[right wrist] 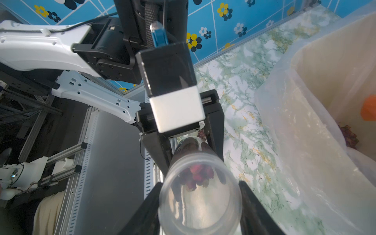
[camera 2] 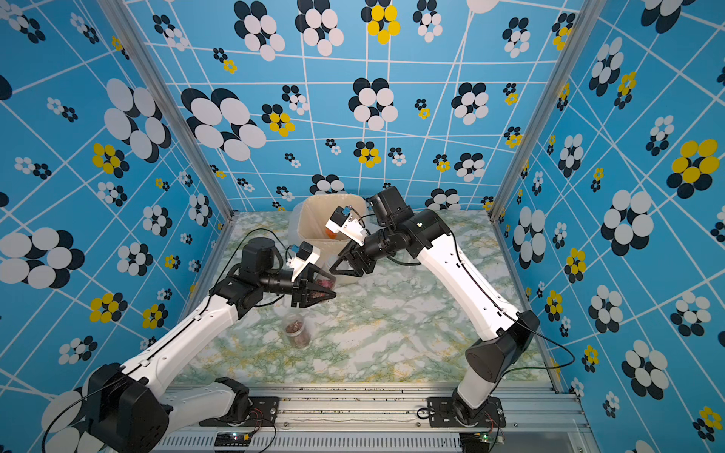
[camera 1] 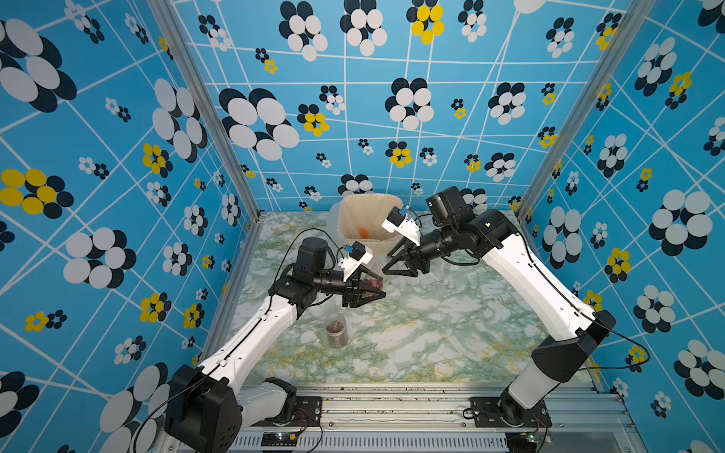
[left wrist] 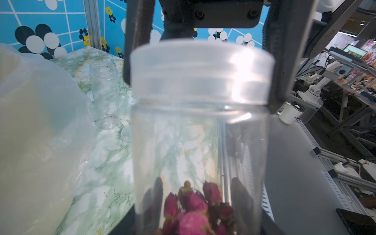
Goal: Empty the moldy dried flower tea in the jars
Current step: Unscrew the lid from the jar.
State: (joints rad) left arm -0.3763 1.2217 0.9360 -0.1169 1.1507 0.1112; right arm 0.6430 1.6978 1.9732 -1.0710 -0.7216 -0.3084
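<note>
My left gripper is shut on the lower body of a clear jar, held tilted above the table in front of the bin. Pink-red dried flower tea lies at its bottom. My right gripper has a finger pressed on each side of the jar's clear lid. A second jar with brownish tea stands upright nearer the front. A third jar, empty and lidless, stands by the bin.
The cream plastic-lined bin stands at the back, holding an orange piece and some tea. A loose clear lid lies on the marble table. Patterned walls close three sides.
</note>
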